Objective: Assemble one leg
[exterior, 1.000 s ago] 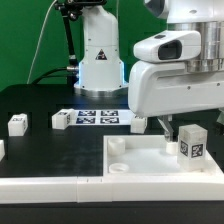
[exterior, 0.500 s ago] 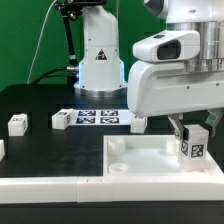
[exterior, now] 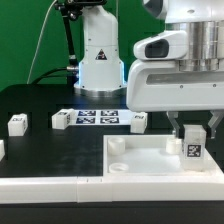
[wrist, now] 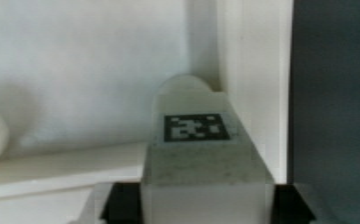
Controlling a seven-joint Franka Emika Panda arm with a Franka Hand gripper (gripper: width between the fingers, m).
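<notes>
The pincer (exterior: 194,136) is gripping the leg (exterior: 193,150) upright between its closed fingers, likely aligning it over the tabletop (exterior: 140,158) below.

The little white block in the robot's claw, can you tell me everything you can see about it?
The leg is a small white block that looks like plastic, square-sided, with a black-and-white patterned tag on one face. It stands upright, pinched near its top between the fingers of the gripper, over the near right corner of the large white tray-like panel. Its bottom touches the panel. The wrist view shows another tag, on the leg's far side.
</notes>
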